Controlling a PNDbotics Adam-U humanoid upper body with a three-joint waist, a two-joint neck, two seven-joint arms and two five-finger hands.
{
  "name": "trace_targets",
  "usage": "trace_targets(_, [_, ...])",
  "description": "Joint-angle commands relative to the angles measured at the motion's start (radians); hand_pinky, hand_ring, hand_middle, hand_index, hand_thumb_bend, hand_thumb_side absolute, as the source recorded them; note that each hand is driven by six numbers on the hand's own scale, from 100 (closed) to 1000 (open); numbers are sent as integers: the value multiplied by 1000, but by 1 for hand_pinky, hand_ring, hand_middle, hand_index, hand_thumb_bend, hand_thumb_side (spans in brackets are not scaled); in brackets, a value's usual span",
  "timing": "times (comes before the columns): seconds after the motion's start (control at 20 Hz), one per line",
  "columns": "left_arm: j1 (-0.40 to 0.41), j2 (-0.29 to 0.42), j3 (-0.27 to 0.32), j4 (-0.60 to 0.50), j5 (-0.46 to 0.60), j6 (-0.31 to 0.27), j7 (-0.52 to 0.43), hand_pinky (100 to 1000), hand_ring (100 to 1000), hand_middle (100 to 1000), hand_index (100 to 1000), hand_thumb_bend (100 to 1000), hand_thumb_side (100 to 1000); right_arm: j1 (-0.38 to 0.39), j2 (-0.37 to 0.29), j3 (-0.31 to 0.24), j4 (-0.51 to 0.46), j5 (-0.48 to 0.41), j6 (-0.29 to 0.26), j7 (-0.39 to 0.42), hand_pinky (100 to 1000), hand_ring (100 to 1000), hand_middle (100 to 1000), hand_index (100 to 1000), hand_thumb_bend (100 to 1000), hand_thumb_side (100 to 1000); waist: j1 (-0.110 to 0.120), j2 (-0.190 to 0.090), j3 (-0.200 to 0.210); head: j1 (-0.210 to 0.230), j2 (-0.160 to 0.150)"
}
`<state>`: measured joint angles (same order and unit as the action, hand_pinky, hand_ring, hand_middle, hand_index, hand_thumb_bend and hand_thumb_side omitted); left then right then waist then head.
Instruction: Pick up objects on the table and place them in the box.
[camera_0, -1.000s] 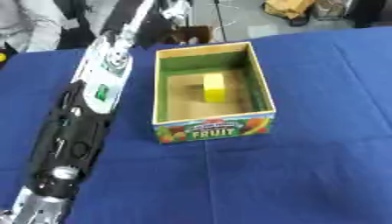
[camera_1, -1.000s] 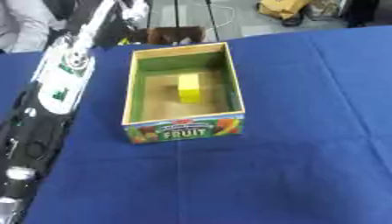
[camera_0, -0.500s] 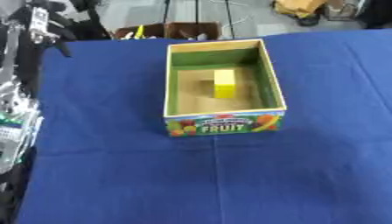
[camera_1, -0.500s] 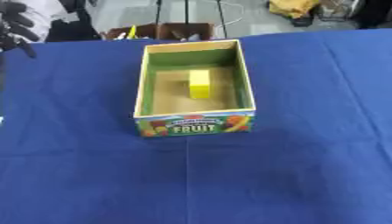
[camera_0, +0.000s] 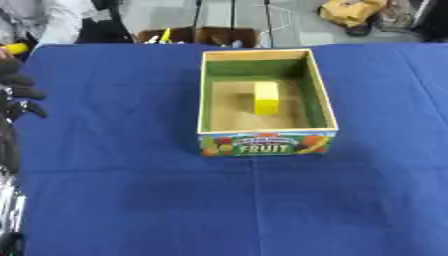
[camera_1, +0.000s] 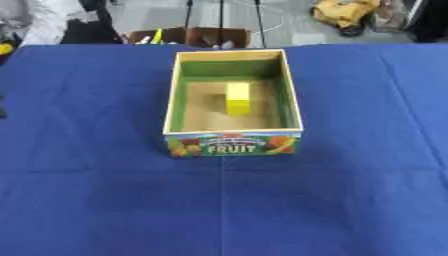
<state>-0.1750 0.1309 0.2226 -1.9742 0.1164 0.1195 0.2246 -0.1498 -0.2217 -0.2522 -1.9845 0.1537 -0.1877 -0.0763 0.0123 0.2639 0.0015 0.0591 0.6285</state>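
An open cardboard box (camera_0: 266, 143) with green inner walls and a "FRUIT" label on its front stands in the middle of the blue table. A yellow block (camera_0: 266, 97) lies inside it on the brown floor. My left hand (camera_0: 17, 95) shows at the left edge of the left eye view, black, fingers relaxed and holding nothing, level with the box but well to its left. My left arm (camera_0: 9, 200) runs down the left edge below it. The right hand shows in no view.
A blue cloth (camera_1: 350, 190) covers the table, with a crease line running forward from the box. Beyond the far edge are a brown crate (camera_1: 192, 36), stand legs and a yellow bag (camera_1: 343, 11) on the floor. A small yellow thing (camera_0: 14, 48) shows at far left.
My left arm has drawn back from beside the box to the left edge of the view. The box and yellow block stay as they were; the camera has shifted.
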Motion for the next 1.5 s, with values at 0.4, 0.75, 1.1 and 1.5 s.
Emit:
trace_targets(0.4, [27,-49,13,-26,31,-39,2,329,452,472,676,100,736,-4,-5,-9,-15,8,-15,-14,718,802,584,845,100,679,-5,-9,2,-80,-50])
trace_targets(0.75, [35,-57,15,-26,35,-53,16,332,449,470,673,100,732,-3,-7,-10,-15,13,-16,-11,717,803,584,844,100,678,1,-7,3,-96,-49])
trace_targets(1.1, [39,-60,17,-26,40,-53,20,333,448,469,672,100,729,-1,-8,-13,-15,12,-18,-10,716,802,584,841,100,682,2,-10,2,-118,-26])
trace_targets(1.5, [43,-60,20,-26,46,-55,22,335,448,469,672,100,729,1,-8,-15,-15,6,-15,-14,715,801,584,842,100,675,1,-19,6,-159,-5])
